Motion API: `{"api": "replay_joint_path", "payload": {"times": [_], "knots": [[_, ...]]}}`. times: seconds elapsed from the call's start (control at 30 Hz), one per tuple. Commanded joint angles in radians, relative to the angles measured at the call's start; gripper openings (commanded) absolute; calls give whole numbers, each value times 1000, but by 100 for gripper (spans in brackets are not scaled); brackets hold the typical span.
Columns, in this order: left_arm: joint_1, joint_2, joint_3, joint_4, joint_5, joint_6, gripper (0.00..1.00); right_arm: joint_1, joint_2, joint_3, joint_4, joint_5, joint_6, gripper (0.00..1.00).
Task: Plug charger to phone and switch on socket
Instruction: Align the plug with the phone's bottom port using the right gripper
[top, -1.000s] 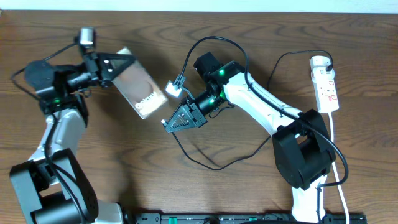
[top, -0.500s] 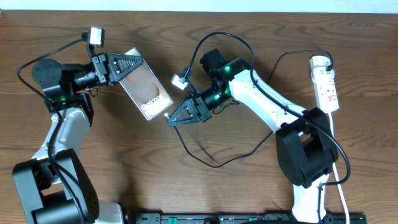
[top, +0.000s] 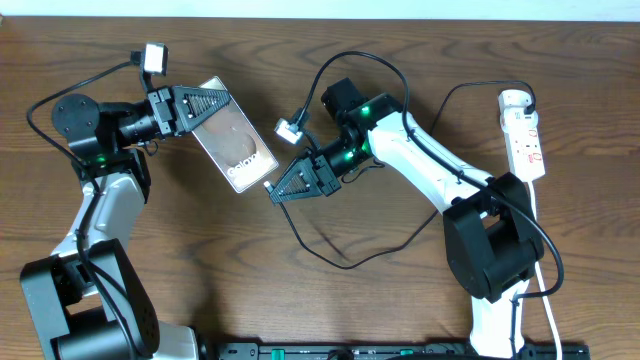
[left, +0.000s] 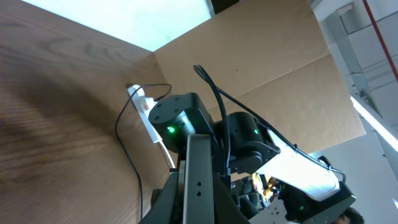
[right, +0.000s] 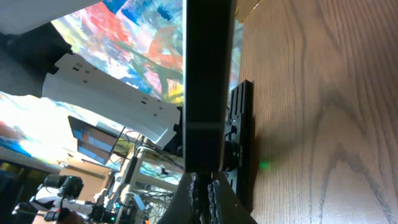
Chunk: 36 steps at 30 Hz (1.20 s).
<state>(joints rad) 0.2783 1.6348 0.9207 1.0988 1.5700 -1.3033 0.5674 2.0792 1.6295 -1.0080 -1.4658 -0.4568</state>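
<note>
Woodgrain table (top: 200, 265): left gripper (top: 212, 100) clamps glossy brownish phone (top: 238, 145); right gripper (top: 275, 192), fingers pinched shut on thin black charger (top: 345, 263), nears phone's end. Narrow white socket (top: 524, 135) lies apart.

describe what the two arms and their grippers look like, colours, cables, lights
The left arm and right arm both have white links between black joint housings, with small green lights glowing. The left gripper and right gripper are black, triangular and ribbed. The left wrist camera and right wrist camera are small white boxes on thin black cables. The right arm has a bulky black base.
</note>
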Motion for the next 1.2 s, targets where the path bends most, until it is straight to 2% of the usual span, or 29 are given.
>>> {"api": "replay_joint_path", "payload": {"times": [0.0, 0.2, 0.87, 1.17], "knots": [[0, -7, 16, 2, 2, 13, 7, 14, -7, 7, 2, -37, -8, 1], [0, -7, 16, -47, 2, 14, 7, 26, -7, 7, 3, -37, -8, 1], [-7, -7, 13, -47, 2, 50, 7, 24, -7, 7, 10, -37, -6, 1], [-24, -7, -2, -47, 2, 50, 7, 23, -7, 7, 53, -37, 42, 1]]}}
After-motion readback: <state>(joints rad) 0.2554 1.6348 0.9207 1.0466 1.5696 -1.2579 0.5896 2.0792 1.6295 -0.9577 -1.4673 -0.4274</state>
